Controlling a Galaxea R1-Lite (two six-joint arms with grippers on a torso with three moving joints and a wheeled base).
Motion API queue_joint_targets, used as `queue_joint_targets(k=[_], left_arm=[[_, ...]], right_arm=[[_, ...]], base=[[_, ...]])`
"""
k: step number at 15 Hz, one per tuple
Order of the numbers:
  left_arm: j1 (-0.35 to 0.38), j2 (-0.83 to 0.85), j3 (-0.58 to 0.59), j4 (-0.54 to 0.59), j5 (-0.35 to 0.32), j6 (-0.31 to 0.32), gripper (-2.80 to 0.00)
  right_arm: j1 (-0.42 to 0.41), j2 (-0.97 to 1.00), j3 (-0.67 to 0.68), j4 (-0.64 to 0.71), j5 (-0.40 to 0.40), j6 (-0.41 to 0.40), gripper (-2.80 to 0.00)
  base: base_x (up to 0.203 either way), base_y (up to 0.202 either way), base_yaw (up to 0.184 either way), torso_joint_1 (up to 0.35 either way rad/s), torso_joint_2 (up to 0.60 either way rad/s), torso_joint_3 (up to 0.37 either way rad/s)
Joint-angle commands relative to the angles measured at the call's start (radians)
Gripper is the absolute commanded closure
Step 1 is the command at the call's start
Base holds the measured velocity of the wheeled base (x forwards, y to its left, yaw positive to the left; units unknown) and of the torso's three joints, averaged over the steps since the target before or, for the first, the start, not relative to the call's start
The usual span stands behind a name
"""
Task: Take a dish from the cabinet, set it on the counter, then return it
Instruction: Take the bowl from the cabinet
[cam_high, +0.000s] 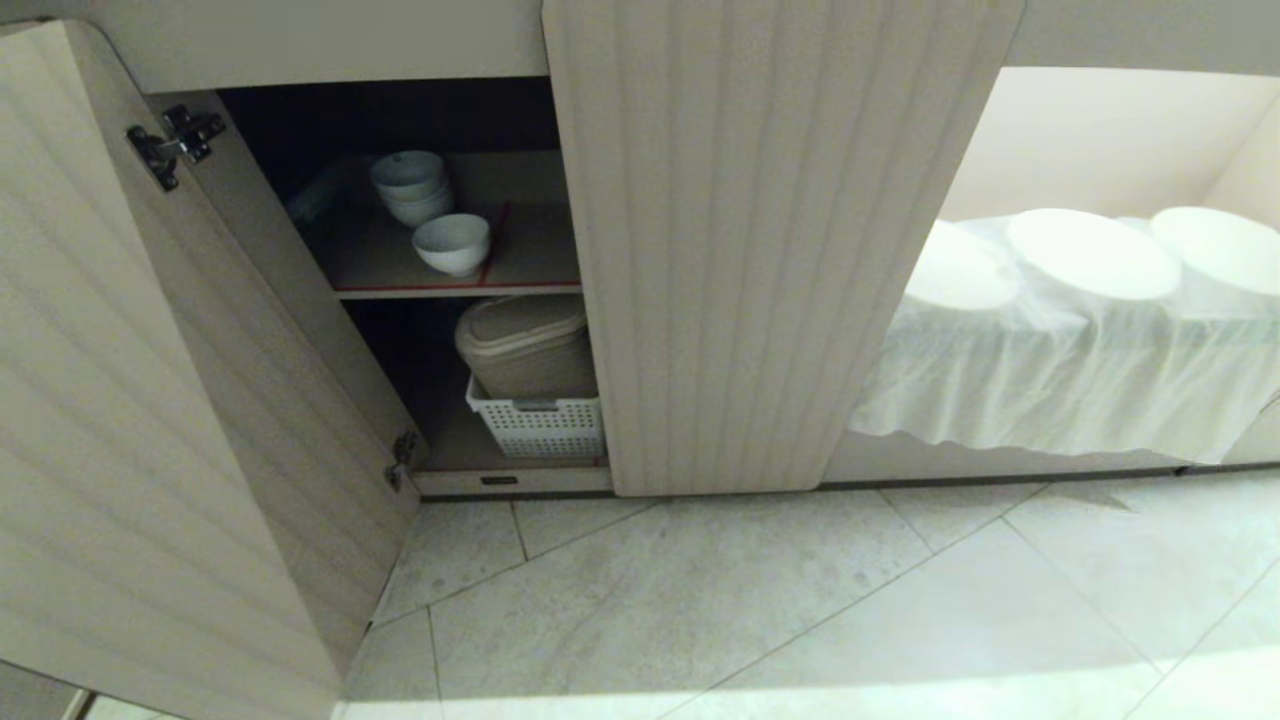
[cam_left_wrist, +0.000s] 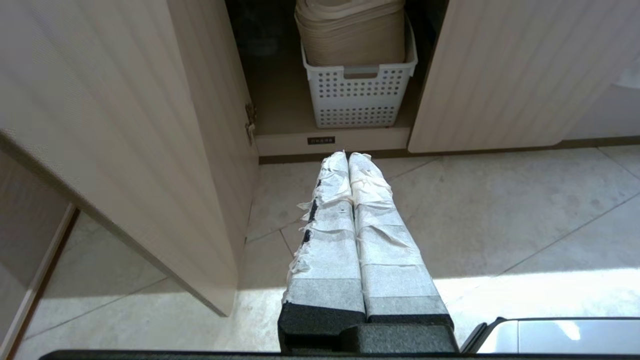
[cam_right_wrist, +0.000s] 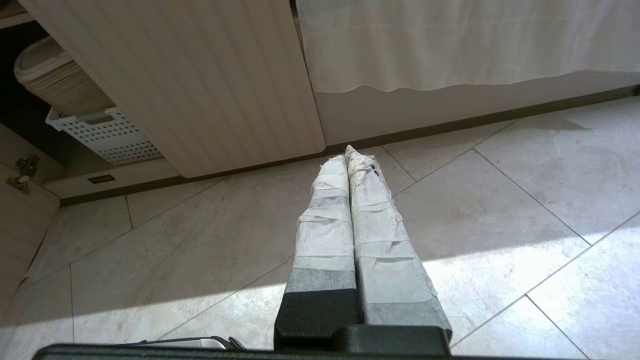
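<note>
The cabinet (cam_high: 780, 250) has fluted beige doors with rounded corners; the left door stands open on metal hinges. On its red-edged upper shelf sits the dish (cam_high: 452, 243), a glossy white round bowl, just in front of a stack of like bowls (cam_high: 411, 186). Below, a perforated white plastic basket (cam_high: 540, 425) holds a ribbed beige container. The left claw (cam_left_wrist: 348, 156) and right claw (cam_right_wrist: 346, 152), tape-wrapped, hang over the tiled floor, fingers pressed together, holding nothing.

No legible txt; small dark label (cam_left_wrist: 321, 140) on cabinet (cam_left_wrist: 330, 145) base, unreadable.
</note>
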Motion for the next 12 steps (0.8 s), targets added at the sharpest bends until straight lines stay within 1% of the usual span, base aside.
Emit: queue_joint_targets(k=[1, 12], left_arm=[[0.000, 0.000, 0.000, 0.000, 0.000, 0.001, 0.00], [0.000, 0.000, 0.000, 0.000, 0.000, 0.001, 0.00]], right_arm=[[0.000, 0.001, 0.000, 0.000, 0.000, 0.001, 0.00], [0.000, 0.001, -0.001, 0.000, 0.000, 0.001, 0.00]], base=[[0.171, 0.000, 0.001, -0.006, 0.01, 0.008], [0.197, 0.000, -0.001, 0.002, 0.00, 0.002]])
